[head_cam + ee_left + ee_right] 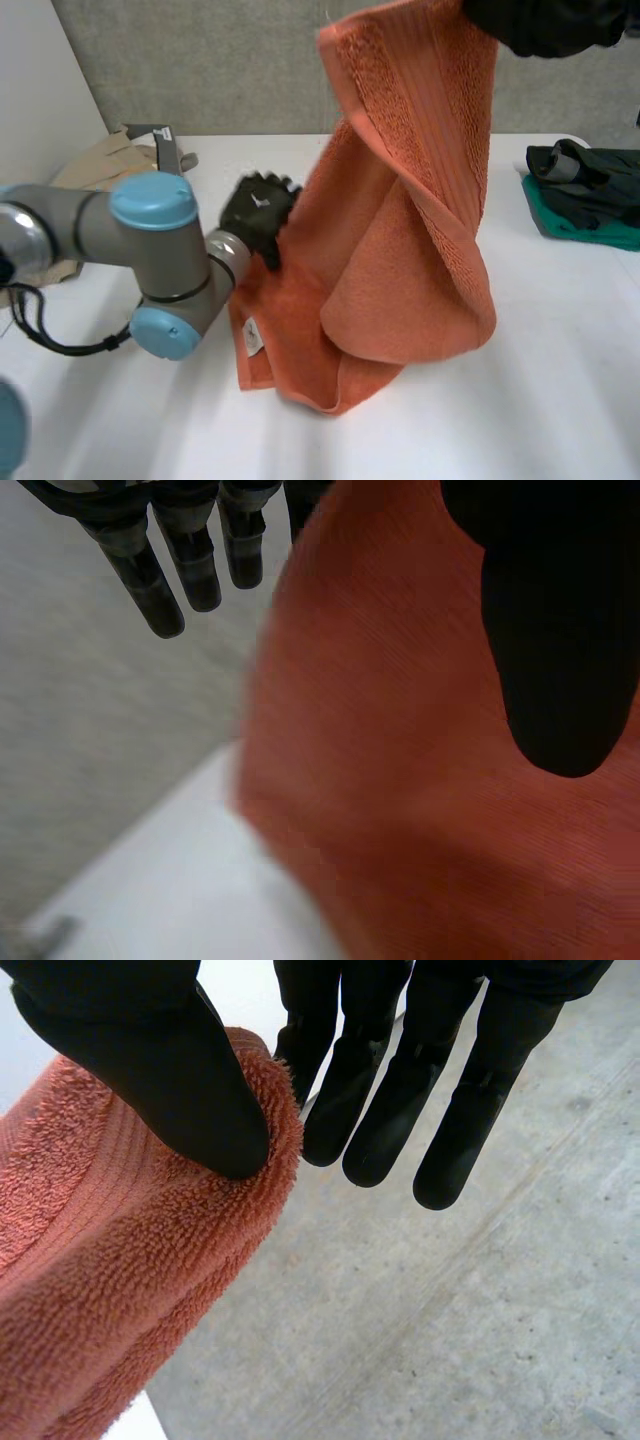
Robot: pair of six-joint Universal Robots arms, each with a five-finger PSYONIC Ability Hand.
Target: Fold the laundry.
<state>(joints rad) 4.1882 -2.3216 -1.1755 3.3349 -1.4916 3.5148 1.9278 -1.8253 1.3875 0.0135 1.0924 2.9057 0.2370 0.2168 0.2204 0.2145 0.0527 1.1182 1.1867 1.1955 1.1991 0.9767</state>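
The right hand [545,25] pinches the top of the fuzzy orange towel [410,230], hanging straight down. The left hand [255,212], fingers straight, is beside its edge, maybe touching.

Head view looks down from behind; both wrist views sit close against the towel [410,200].

The terry towel [420,250] is coral-orange, with a ribbed woven band [465,130] just under the black right hand [545,22] and a white label [252,336] below the black left hand [258,212]. Out past the right hand lie dark green and black clothes [590,195]; past the left hand, beige cloth [100,165].
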